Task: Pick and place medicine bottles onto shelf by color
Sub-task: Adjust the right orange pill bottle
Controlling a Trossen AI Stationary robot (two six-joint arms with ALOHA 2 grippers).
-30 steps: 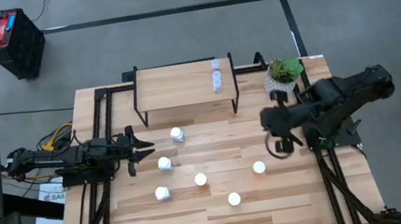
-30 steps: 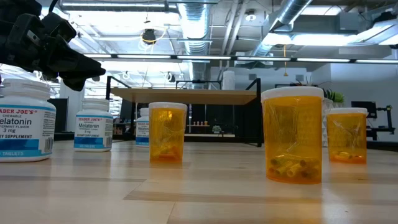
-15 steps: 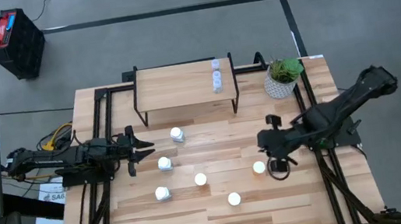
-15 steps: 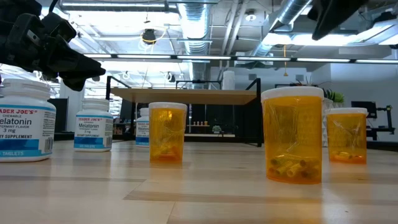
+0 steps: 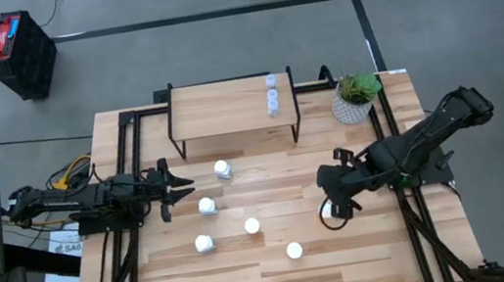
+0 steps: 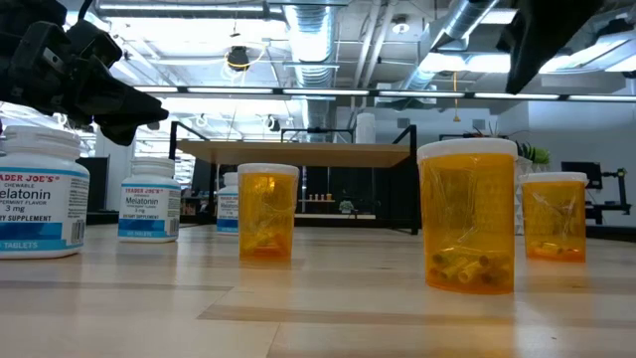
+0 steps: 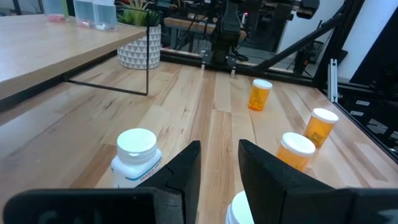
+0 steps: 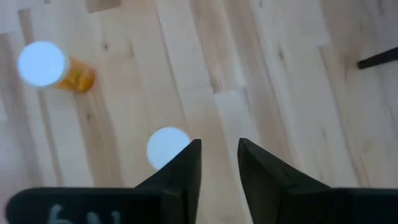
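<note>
Three clear bottles [image 5: 272, 96] stand on the shelf [image 5: 227, 107] at its right end. Three white bottles [image 5: 207, 206] and three orange bottles [image 5: 252, 226] stand upright on the table. My right gripper [image 5: 333, 209] is open and points down above the rightmost orange bottle. In the right wrist view, that bottle's white cap [image 8: 168, 144] lies just beside my right gripper [image 8: 219, 165], not between the fingers. My left gripper [image 5: 179, 186] is open and hovers at the table's left, by the white bottles [image 7: 137, 155].
A potted green plant [image 5: 356, 95] stands at the far right, beside the shelf. The black arm frames run along both table sides. The other two orange bottles [image 5: 294, 250] stand nearer the front edge. The left part of the shelf top [image 5: 208, 108] is bare.
My right gripper has swung from beside the plant toward the table's near edge and left. It has tipped to point down and now hangs over the rightmost orange bottle. The bottles have not moved.
</note>
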